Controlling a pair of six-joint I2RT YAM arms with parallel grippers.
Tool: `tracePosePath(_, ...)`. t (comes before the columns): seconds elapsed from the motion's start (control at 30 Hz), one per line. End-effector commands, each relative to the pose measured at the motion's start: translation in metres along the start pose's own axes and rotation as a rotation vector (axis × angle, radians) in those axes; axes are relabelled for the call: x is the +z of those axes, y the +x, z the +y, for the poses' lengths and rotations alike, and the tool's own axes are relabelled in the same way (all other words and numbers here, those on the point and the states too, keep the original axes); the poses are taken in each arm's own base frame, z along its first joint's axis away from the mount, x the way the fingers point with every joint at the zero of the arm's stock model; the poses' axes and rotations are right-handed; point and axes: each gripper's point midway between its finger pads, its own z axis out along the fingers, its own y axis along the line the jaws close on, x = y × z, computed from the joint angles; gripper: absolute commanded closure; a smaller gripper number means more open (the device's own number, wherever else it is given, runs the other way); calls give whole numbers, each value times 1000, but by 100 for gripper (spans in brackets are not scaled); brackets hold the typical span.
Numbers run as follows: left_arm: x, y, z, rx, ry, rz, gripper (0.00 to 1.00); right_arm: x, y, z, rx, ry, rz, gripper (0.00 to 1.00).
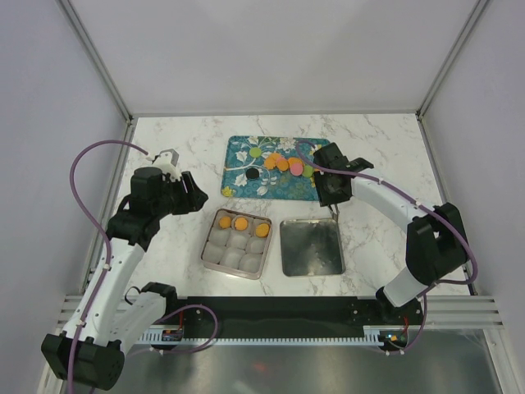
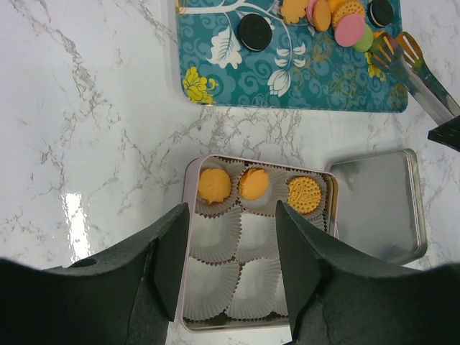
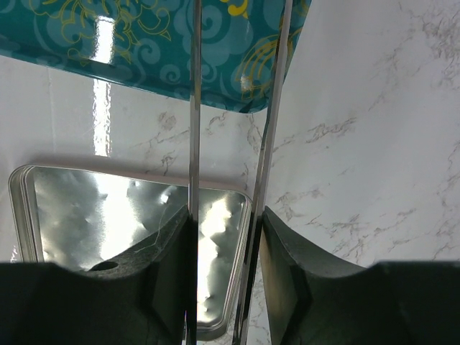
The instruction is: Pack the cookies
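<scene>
Loose cookies [image 1: 283, 162] in orange, pink and green lie piled on the teal tray [image 1: 283, 187], with a black cookie [image 1: 253, 175] apart on its left. Three orange cookies [image 2: 253, 183] fill the far row of paper cups in the tin [image 2: 188, 194]. My left gripper [image 2: 231, 248] hangs open up just left of the tin's far end, holding nothing. My right gripper [image 3: 224, 237] is shut on metal tongs [image 3: 194, 108]. The tongs' tips [image 2: 395, 50] sit at the tray's right end, beside the cookie pile [image 2: 338, 18].
The tin's silver lid [image 1: 311, 246] lies flat just right of the tin, under my right wrist [image 3: 108, 215]. White walls with metal posts close off the marble table at the back and both sides. Purple cables loop off both arms.
</scene>
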Motion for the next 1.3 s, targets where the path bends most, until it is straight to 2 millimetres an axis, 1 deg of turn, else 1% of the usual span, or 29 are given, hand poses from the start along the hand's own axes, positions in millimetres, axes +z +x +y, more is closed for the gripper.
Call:
tracePosePath(0.0,1,-6,-6,13,26,-25,41,-5,-23,5,8,-18,-70,55)
tracePosePath(0.13,0,-6,-6,13,28,-24,40,-12,-28,6,15,-28,-88,62)
tracePosePath(0.17,0,-6,-6,13,28,-26,41,-15,-28,6,16,-31,-89,65)
tracePosePath(0.23,0,-7,-6,14,26,-29,41,-27,-33,5,22,-36,-116,70)
tracePosePath(0.33,0,-7,-6,13,26,-28,41,-41,-42,3,28,-37,-151,72)
tracePosePath(0.37,0,-7,-5,12,24,-27,41,-46,-42,2,29,-38,-156,72)
tracePosePath(0.53,-1,-7,-6,12,25,-30,41,-60,-41,0,32,-47,-169,73)
tracePosePath(0.67,-1,-7,-5,11,25,-29,41,-71,-41,3,32,-79,-190,73)
tracePosePath(0.73,0,-7,-6,12,25,-30,41,-73,-40,4,31,-84,-185,74)
tracePosePath(0.83,0,-7,-5,12,21,-30,41,-82,-41,11,27,-137,-198,75)
tracePosePath(0.93,0,-7,-4,11,19,-31,40,-97,-43,25,3,-180,-221,76)
tracePosePath(0.97,0,-7,-4,12,19,-31,41,-103,-41,35,-26,-200,-226,76)
tracePosePath(1.0,-1,-7,-4,12,18,-32,41,-110,-42,43,-38,-215,-237,76)
tracePosePath(1.03,-1,-8,-4,13,17,-36,41,-113,-40,50,-57,-227,-237,76)
tracePosePath(1.07,-1,-7,-4,13,16,-33,40,-120,-35,67,-95,-257,-239,77)
tracePosePath(1.13,0,-7,-4,12,14,-32,41,-132,-33,85,-124,-293,-253,77)
tracePosePath(1.17,0,-8,-4,12,13,-34,41,-139,-25,105,-173,-331,-253,77)
tracePosePath(1.23,-1,-8,-3,12,11,-36,41,-151,-22,125,-199,-378,-263,77)
tracePosePath(1.27,0,-8,-2,12,6,-35,41,-158,-11,144,-243,-423,-255,77)
